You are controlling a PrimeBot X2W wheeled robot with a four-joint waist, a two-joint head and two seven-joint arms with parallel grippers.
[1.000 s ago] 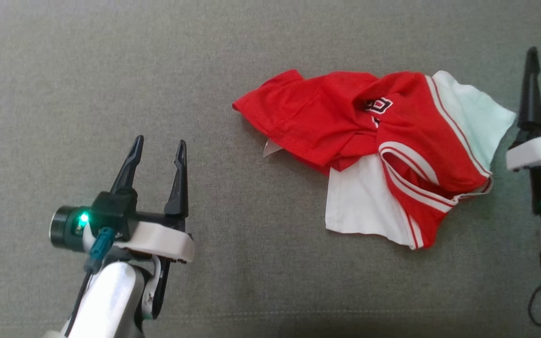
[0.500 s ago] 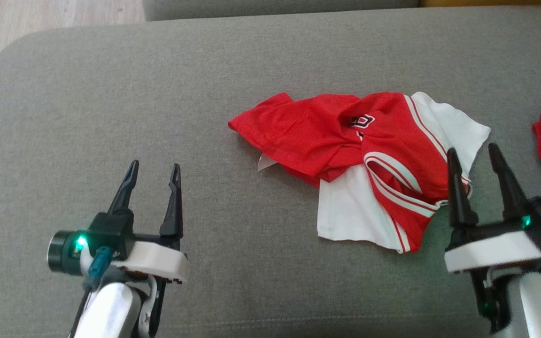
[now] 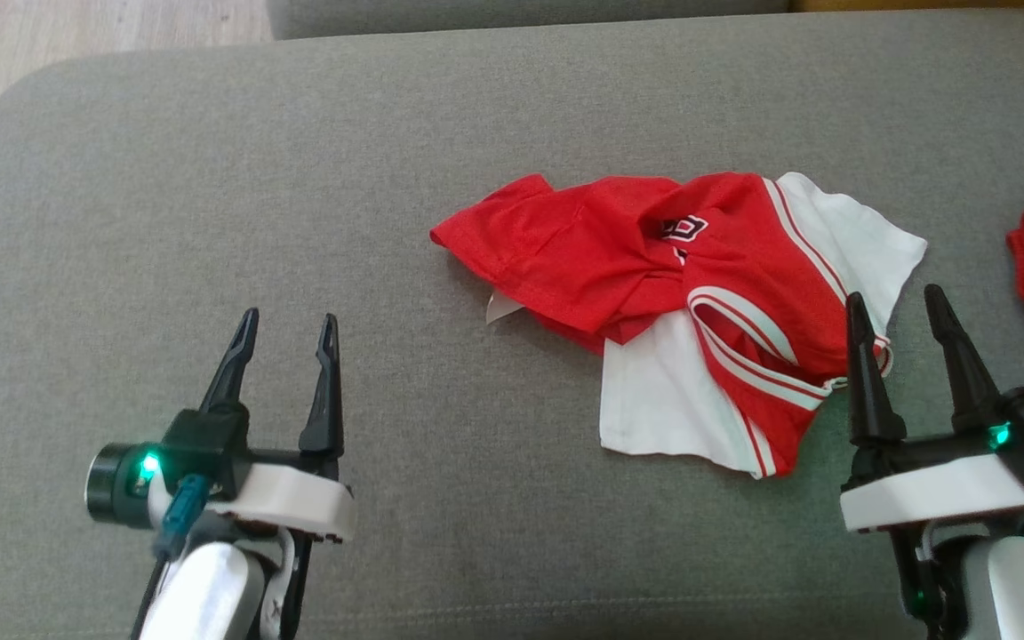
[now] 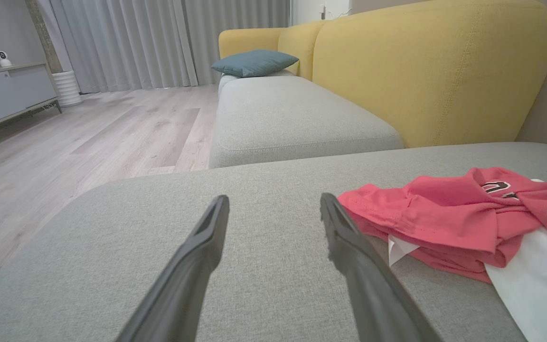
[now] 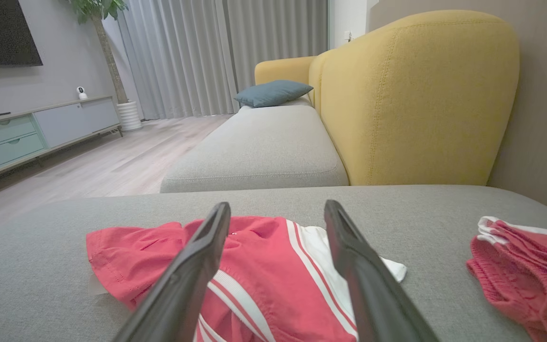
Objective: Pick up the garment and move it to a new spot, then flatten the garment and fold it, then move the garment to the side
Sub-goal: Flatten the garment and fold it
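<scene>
Head view: high, facing steeply down on the grey cushion (image 3: 210,178), mid-range. Left wrist view: low, close over the cushion, facing the yellow sofa back (image 4: 420,71). Right wrist view: same low heading, further right. Shared by all three: the crumpled garment (image 3: 583,249).

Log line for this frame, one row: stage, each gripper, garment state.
stage: pre-grasp | left gripper: open, clear of cloth | right gripper: open, at garment's right edge | garment: crumpled on grey cushion, unheld

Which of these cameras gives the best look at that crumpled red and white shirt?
The head view: it looks down on the whole red and white shirt. The left wrist view cuts it off at the picture's right edge; the right wrist view hides part behind the right claw.
</scene>
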